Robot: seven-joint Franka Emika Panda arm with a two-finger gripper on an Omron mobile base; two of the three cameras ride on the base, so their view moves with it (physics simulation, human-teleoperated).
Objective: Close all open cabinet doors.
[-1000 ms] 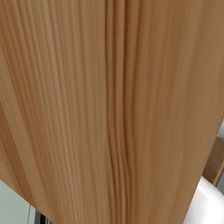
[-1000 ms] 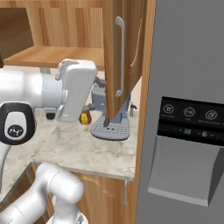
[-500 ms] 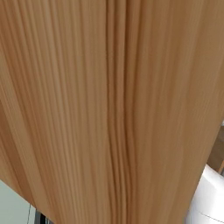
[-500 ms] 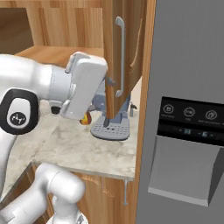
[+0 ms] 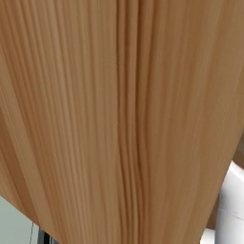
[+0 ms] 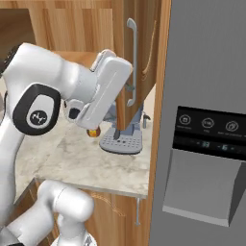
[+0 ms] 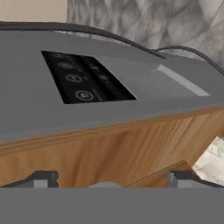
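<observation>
Since a second ago, arm swung right to the open cabinet door, which projects edge-on beside the refrigerator. Gripper: fingers spread wide, holding nothing. Step: I approach to push. Next: I judge contact with the door face, then swing it shut.

One brown wood-grain cabinet door stands swung open, silver bar handle upright.
</observation>
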